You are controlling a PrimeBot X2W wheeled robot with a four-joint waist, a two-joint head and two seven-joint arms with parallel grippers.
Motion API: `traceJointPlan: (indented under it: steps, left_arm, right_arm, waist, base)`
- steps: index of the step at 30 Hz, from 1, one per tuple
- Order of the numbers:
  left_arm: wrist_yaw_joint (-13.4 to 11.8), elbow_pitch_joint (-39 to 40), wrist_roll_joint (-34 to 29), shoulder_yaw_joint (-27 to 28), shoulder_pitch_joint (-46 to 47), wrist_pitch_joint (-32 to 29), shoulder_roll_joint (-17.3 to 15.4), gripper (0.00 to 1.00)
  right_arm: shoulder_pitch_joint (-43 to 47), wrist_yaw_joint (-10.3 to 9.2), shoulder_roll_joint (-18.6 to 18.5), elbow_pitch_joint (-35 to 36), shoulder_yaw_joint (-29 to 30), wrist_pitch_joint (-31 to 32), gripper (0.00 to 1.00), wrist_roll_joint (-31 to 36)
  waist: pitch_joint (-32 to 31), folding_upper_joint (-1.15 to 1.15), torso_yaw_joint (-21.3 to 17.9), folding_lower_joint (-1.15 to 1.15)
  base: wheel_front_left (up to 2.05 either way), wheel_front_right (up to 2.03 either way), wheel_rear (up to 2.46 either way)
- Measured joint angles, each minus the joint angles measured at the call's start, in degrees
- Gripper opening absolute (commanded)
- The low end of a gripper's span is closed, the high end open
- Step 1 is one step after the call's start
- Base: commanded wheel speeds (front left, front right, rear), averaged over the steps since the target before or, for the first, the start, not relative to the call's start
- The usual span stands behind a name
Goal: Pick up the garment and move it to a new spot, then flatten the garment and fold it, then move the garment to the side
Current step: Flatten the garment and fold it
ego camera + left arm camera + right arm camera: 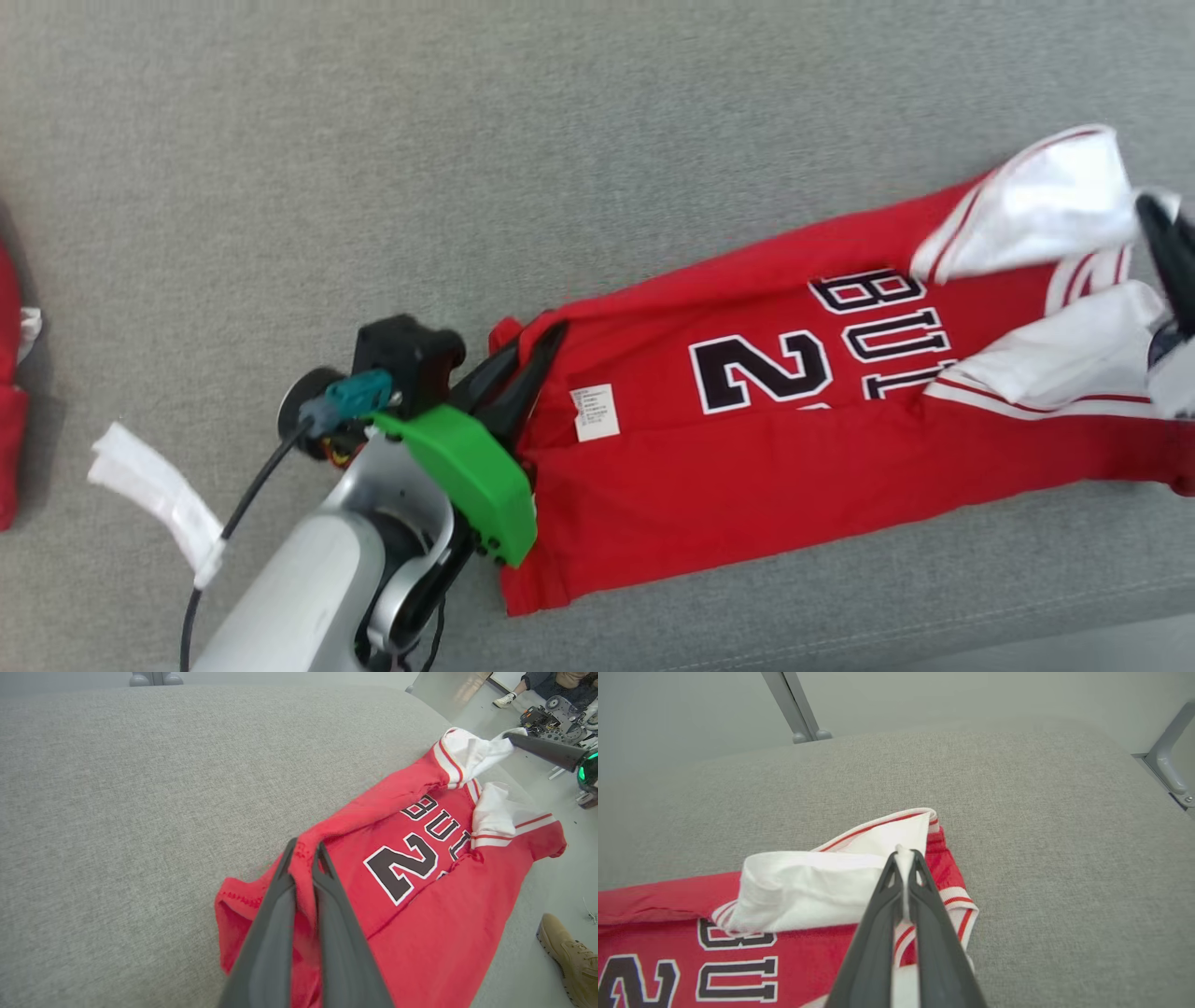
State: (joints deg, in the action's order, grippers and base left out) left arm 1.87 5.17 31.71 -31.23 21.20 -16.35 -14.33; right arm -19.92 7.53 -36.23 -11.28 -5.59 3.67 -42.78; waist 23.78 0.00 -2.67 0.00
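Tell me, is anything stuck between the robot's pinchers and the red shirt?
No, nothing is in the way. The left gripper is pinching the hem of the red shirt, and the right gripper is pinching its white shoulder end.

1. The left arm [308, 583] comes up from the bottom edge of the head view. Its pale forearm angles up and to the right, with a green wrist cover [471, 481] ahead of it.
2. The left pincer [546, 347] points up and right. Its two dark fingers [275, 914] lie almost together, pinching a red hem of the garment [747, 467].
3. The right pincer [906, 856] is likewise closed, with white cloth of the same garment caught between its tips.
4. In the head view the right pincer sits at the right edge, well apart from the left one.
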Motion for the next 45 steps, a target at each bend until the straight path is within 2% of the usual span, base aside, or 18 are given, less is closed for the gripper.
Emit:
traceJointPlan:
  steps: [10,11,12,13,14,15,19,22,25,28,31,34,37,40,42,43,44,45]
  left_arm:
    - [-0.4,3.0,0.0,-0.3,-6.2,2.3,-2.7,0.00]
    - [-0.5,2.7,-0.3,-0.4,-6.4,2.4,-2.9,0.16]
    - [-0.5,2.5,-0.7,-0.5,-6.4,3.0,-3.1,0.47]
    - [-0.5,2.0,-0.8,-0.5,-6.5,3.4,-3.0,1.00]
    - [-0.4,1.2,-0.6,-0.7,-6.7,3.5,-3.0,1.00]
    - [0.0,0.7,-1.0,-1.5,-6.9,3.5,-3.2,1.00]
    - [0.4,-1.1,-3.4,-3.7,-9.6,4.7,-4.3,1.00]
    - [-3.4,0.0,-7.7,-2.1,-11.4,11.3,-4.9,1.00]
    - [-7.4,1.6,-10.6,0.7,-13.6,20.7,-4.2,1.00]
    - [-10.2,0.8,-12.5,1.9,-15.6,27.3,-3.4,1.00]
    - [-12.0,-0.3,-13.0,3.5,-16.3,30.2,-1.6,1.00]
    - [-12.4,-1.7,-13.8,4.4,-16.5,31.1,0.1,1.00]
    - [-11.6,-2.8,-14.2,4.9,-16.8,31.3,1.5,1.00]
    - [-10.7,-2.4,-15.4,6.1,-17.1,31.3,3.0,1.00]
    - [-10.3,-2.2,-16.1,7.7,-18.1,31.3,3.8,1.00]
    - [-9.9,-2.0,-16.4,8.4,-18.6,31.3,4.3,1.00]
    - [-9.5,-1.9,-16.7,9.3,-19.1,31.4,4.6,1.00]
    - [-9.0,-1.9,-17.3,10.0,-19.6,31.4,4.9,1.00]
  right_arm:
    - [11.6,0.00,7.0,7.4,8.3,1.8,0.00,0.6]
    - [11.8,0.00,7.9,7.4,9.0,2.2,0.00,0.8]
    - [11.9,0.00,8.6,7.0,9.5,2.5,0.08,1.5]
    - [12.1,0.00,9.2,6.6,9.7,3.5,0.54,2.4]
    - [12.4,-0.02,10.0,6.3,9.5,4.9,0.93,3.1]
    - [12.7,-0.02,10.6,6.1,9.2,5.8,1.00,3.7]
    - [13.0,-0.01,11.9,5.6,10.8,9.8,1.00,7.0]
    - [12.5,-0.02,14.0,6.6,15.0,11.6,1.00,7.4]
    - [10.0,-0.04,16.2,5.9,18.4,15.4,1.00,9.7]
    - [7.0,-0.03,18.1,3.1,19.1,19.1,1.00,12.8]
    - [3.1,-0.03,20.2,-0.7,19.6,21.9,1.00,15.0]
    - [0.6,-0.03,21.1,-5.2,19.9,24.4,1.00,17.6]
    - [-0.7,-0.03,21.1,-9.4,21.5,25.3,1.00,20.9]
    - [-1.3,-0.03,21.4,-11.9,22.8,26.1,1.00,21.1]
    - [-1.3,-0.14,21.6,-12.4,22.4,27.3,1.00,18.6]
    - [-1.3,-0.19,21.6,-12.5,22.4,27.5,0.67,17.4]
    - [-1.2,-0.27,21.7,-12.5,22.5,27.4,0.00,16.0]
    - [-1.0,-0.31,21.8,-12.4,22.3,27.2,0.00,14.7]
  waist:
    - [-4.2,0.00,-2.6,0.00]
    - [-4.3,0.00,-2.8,0.00]
    - [-4.3,0.00,-2.9,0.00]
    - [-4.3,0.00,-2.9,0.00]
    - [-4.4,0.00,-2.8,0.00]
    - [-4.4,0.00,-2.8,0.00]
    - [-4.6,0.00,-2.7,0.00]
    - [-4.5,0.00,-2.9,0.00]
    - [-4.3,0.00,-3.1,0.00]
    - [-4.1,0.00,-2.7,0.00]
    - [-3.9,0.00,-2.0,0.00]
    - [-3.6,0.00,-1.0,0.00]
    - [-3.4,0.00,0.2,0.00]
    - [-3.3,0.00,1.6,0.00]
    - [-3.3,0.00,2.5,0.00]
    - [-3.3,0.00,2.9,0.00]
    - [-3.4,0.00,3.2,0.00]
    - [-3.5,0.00,3.5,0.00]
  base:
    - [0.00,0.00,0.00]
    - [0.00,0.00,0.00]
    - [0.00,0.00,0.00]
    - [0.00,0.00,0.00]
    - [0.00,0.00,0.00]
    - [0.00,0.00,0.00]
    - [0.00,0.00,0.00]
    - [0.00,0.00,0.00]
    - [0.00,0.00,0.00]
    - [0.00,0.00,0.00]
    - [0.00,0.00,0.00]
    - [0.00,0.00,0.00]
    - [0.00,0.00,0.00]
    - [0.00,0.00,0.00]
    - [0.00,0.00,0.00]
    - [0.00,0.00,0.00]
    - [0.00,0.00,0.00]
    - [0.00,0.00,0.00]
